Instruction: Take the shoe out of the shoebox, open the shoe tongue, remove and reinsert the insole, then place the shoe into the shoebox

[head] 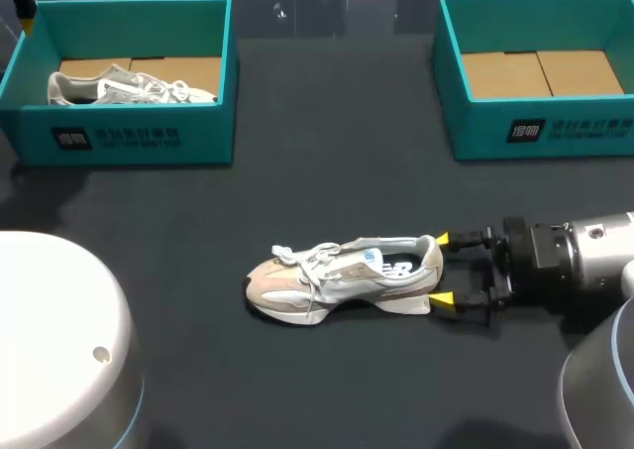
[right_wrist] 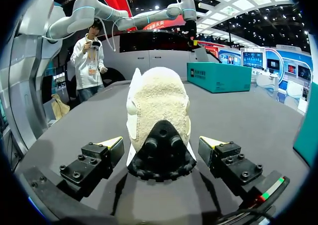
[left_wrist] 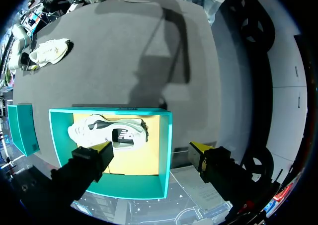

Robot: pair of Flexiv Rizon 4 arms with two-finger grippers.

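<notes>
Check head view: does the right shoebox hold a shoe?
No, the right shoebox shows only its bare cardboard floor, while the loose shoe lies out on the table.

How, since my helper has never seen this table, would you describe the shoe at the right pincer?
Start at the black table. In its open middle stands a shoe, heel between the tips of the open right pincer. The only other shoe lies inside the left box; this one is unboxed.
</notes>
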